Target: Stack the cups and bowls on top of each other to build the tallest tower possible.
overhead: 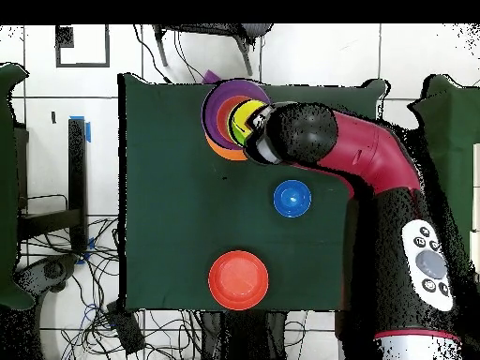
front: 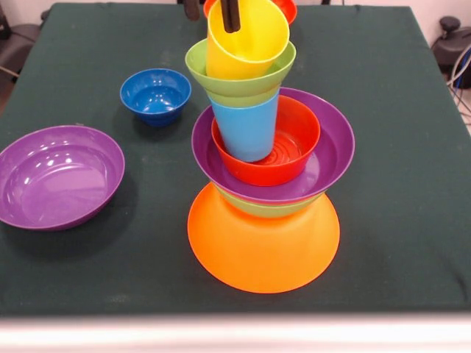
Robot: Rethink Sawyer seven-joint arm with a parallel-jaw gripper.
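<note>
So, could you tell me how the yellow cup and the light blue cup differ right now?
The yellow cup tops the tower, tilted in the upper green bowl; the light blue cup stands upright lower down, in the red-orange bowl. One finger of the gripper reaches inside the yellow cup; none touches the blue one. Both are plain handleless tumblers.

— What lies beneath the claw [front: 212,11]?
— A dark green cloth [front: 397,110], spread over the table and reaching about to its edges.
— And past the cloth?
— White floor tiles [overhead: 309,56]. Off to the claw's left there is a strip of blue tape [overhead: 86,129] and tangled cables [overhead: 94,314].
</note>
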